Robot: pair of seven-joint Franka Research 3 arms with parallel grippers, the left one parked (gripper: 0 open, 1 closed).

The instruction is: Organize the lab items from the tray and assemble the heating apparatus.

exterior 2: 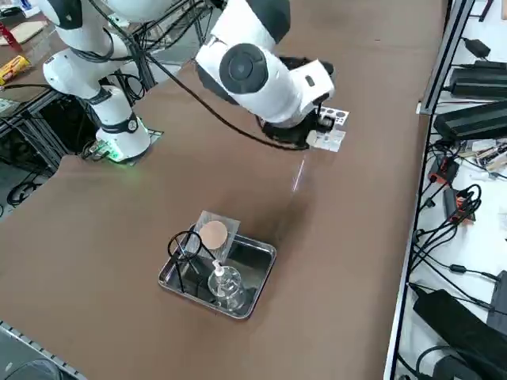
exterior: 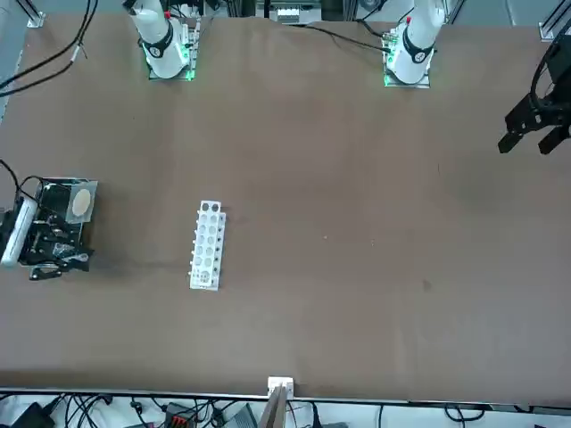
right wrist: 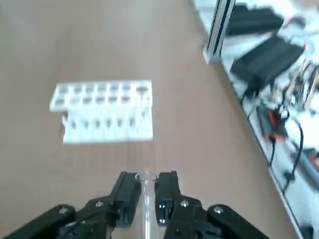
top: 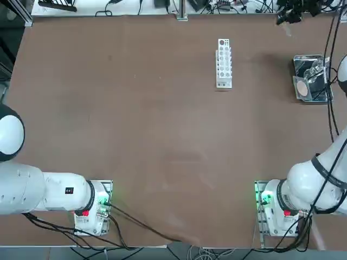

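bare table (top: 135, 135) around white rack (top: 224, 63), tray (top: 312, 79) at edge

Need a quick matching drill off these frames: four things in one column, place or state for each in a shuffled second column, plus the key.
Things:
1. clear glass tube
2. white test-tube rack
3. grey square mesh
4. right gripper

Places or states:
A. leaning on the metal tray, tan disc showing
B. alone on the bare brown table, no tubes showing in its holes
C. pinched between two black fingers
D. in the air beyond the tray, rack ahead of it in the wrist view

Pairs: 1-C, 2-B, 3-A, 4-D
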